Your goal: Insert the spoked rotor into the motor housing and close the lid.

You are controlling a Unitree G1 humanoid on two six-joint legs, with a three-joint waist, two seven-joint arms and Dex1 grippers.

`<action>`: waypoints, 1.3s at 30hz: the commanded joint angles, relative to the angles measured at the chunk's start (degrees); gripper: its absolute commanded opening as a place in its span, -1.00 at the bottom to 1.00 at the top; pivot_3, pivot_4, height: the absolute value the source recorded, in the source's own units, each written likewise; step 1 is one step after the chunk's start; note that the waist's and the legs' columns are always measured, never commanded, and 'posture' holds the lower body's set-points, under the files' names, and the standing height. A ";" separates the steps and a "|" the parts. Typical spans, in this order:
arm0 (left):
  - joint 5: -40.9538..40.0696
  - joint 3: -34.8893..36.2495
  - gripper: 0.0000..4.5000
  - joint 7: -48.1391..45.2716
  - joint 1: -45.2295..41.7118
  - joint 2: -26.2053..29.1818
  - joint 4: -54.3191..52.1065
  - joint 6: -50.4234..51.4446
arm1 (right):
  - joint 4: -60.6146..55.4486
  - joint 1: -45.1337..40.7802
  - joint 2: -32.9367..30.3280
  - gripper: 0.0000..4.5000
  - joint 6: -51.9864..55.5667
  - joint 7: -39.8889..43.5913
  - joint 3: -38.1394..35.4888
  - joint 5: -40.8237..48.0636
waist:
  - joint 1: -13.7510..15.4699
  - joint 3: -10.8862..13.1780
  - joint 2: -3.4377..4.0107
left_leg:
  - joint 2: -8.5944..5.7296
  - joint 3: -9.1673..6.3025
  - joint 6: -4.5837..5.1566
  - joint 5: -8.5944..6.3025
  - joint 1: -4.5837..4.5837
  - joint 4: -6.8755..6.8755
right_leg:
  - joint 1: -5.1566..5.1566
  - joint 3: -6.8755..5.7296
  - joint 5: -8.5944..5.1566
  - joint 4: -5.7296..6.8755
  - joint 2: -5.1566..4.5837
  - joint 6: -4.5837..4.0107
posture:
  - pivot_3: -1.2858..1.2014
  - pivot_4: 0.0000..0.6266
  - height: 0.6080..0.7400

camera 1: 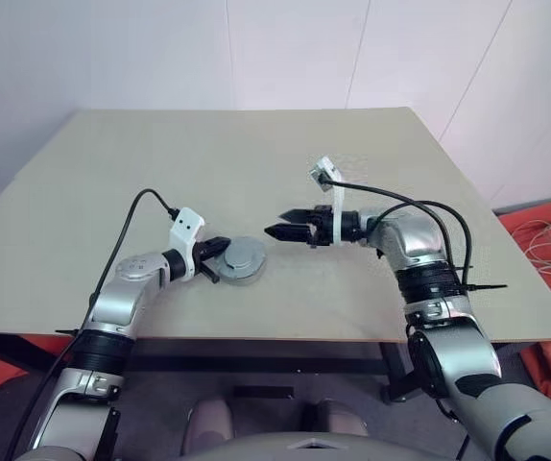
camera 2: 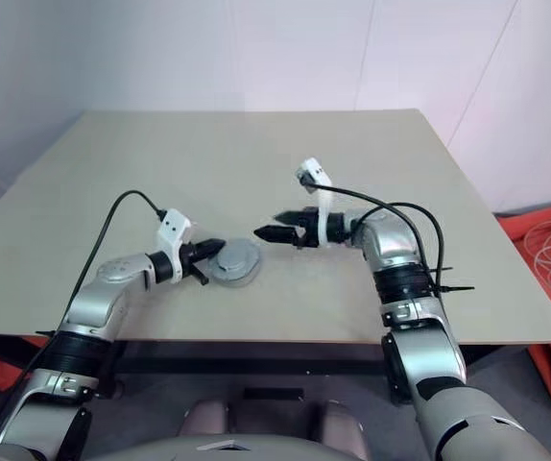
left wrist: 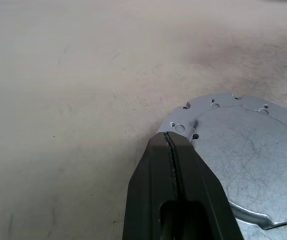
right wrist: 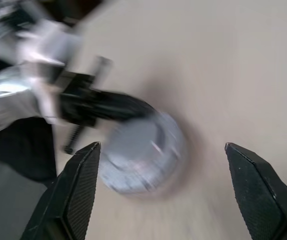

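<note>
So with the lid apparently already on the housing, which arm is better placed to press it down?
Probably the right. The right gripper hangs free beside the lid, jaws wide open, holding nothing. The left gripper, jaws shut, already sits at the lid's rim on the table, so it looks better kept there as a brace.

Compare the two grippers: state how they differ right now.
The left gripper is shut, fingers pressed together; the right gripper is open wide. The left gripper sits at the edge of the grey lid on the table; the right gripper is off to the lid's side, apart from it. Both have two black fingers and point toward the lid.
</note>
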 commanded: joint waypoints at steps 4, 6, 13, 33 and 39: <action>0.79 -1.42 -1.00 -1.26 -0.05 0.34 0.89 1.00 | 1.71 -1.18 2.34 0.99 25.44 -9.42 -11.36 5.54 | 0.11 -0.01 0.03 | 0.00 0.01 -0.01 0.01 -0.02 -0.06 | -0.02 0.00 -0.01 -0.01 0.00 0.02 | 0.03 -1.00 1.00; 0.83 -1.47 -1.00 -1.42 -0.08 0.36 0.94 1.04 | 3.24 -1.34 4.71 0.99 26.87 -12.26 -15.28 5.91 | 0.11 -0.01 0.04 | 0.00 0.01 -0.02 0.01 0.00 -0.09 | -0.02 0.00 -0.02 -0.01 0.00 0.03 | 0.03 -1.00 1.00; 0.95 -1.30 -1.00 -1.61 -0.35 0.45 1.30 0.88 | 3.47 -0.93 13.10 0.99 29.48 -19.38 -22.68 7.38 | 0.10 -0.04 0.08 | 0.00 0.00 -0.15 0.08 0.24 -0.19 | -0.02 0.00 -0.03 -0.01 0.00 0.05 | 0.03 -1.00 1.00; 0.60 -0.94 -1.00 -1.45 -0.18 0.26 0.95 1.64 | 9.62 -1.24 19.99 0.13 25.19 -29.04 -30.86 11.53 | 0.14 -0.04 0.08 | -0.05 0.00 -0.58 0.34 0.41 -0.56 | -0.04 0.00 -0.05 -0.10 -0.01 0.09 | 0.03 -1.00 1.00; -0.34 0.40 -1.00 -1.14 -0.31 -0.26 1.08 2.01 | 9.64 -1.41 20.68 -0.51 23.79 -30.50 -33.56 13.88 | 0.04 -0.04 0.09 | -0.05 0.03 -0.63 0.37 0.44 -0.77 | -0.08 0.00 -0.05 -0.11 0.00 0.08 | 0.03 -1.00 1.00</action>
